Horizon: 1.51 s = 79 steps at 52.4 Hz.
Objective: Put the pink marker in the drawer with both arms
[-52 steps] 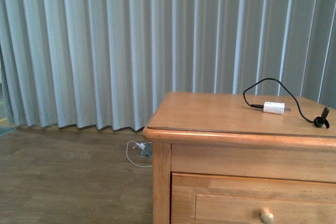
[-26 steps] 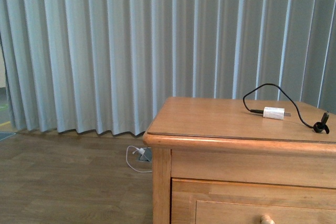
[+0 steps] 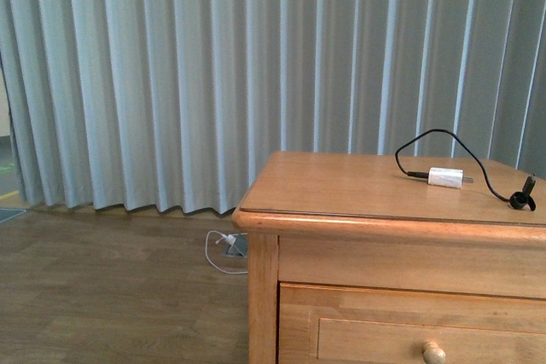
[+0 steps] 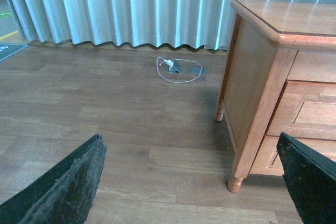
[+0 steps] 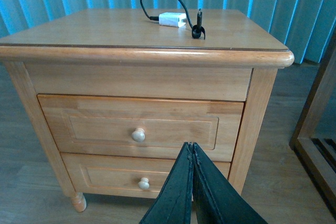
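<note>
The pink marker is out of view in every view. The drawer (image 5: 138, 124), the deeper upper one with a round pale knob (image 5: 138, 135), is shut in the honey-coloured cabinet (image 5: 142, 56). The front view shows only its top part (image 3: 384, 330) at the picture's bottom edge. My right gripper (image 5: 190, 146) is shut with nothing in it, in front of the cabinet at about the height of the shallower lower drawer (image 5: 126, 174). My left gripper (image 4: 190, 145) is open and empty over the wooden floor, beside the cabinet's corner leg (image 4: 235, 182).
A white charger plug (image 3: 444, 176) with a black cable lies on the cabinet top (image 3: 341, 185). A white cable and a floor socket (image 4: 176, 69) lie near the pale curtain (image 3: 171, 74). A dark wooden frame (image 5: 315, 129) stands close to the cabinet's side.
The front view dipped a little and came back, so the cabinet sits about where it did a second ago. Nothing on the cabinet moved.
</note>
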Motion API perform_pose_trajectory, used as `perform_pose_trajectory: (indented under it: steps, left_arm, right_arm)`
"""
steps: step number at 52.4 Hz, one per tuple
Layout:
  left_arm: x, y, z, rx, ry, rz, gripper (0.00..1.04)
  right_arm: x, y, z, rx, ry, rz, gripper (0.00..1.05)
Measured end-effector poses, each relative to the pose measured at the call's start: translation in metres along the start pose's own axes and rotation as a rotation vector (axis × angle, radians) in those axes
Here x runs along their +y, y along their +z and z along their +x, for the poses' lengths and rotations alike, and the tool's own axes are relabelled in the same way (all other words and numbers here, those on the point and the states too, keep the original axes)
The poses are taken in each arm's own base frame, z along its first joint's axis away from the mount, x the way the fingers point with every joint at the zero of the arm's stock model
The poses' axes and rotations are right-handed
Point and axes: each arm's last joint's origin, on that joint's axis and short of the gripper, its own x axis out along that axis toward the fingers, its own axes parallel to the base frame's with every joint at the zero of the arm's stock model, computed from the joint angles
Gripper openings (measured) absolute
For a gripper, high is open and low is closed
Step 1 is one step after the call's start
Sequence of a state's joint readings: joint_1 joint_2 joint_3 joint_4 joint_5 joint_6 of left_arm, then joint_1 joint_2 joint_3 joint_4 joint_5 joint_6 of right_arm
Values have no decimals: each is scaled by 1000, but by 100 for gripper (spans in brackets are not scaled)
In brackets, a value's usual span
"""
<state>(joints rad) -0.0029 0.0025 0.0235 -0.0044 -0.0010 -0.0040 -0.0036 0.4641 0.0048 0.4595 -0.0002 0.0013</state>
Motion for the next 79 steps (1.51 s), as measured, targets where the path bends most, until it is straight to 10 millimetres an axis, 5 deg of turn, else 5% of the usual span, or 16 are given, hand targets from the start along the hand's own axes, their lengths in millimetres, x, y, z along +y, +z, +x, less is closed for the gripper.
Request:
perform_pose_trajectory:
  steps: [68,79]
  left_arm:
    - [0,0,0,-1,0,0,99]
    - [0,0,0,-1,0,0,99]
  right_arm:
    - [0,-2,-29,-2,2,-1,1]
    - [0,-2,-29,-2,2,-1,42]
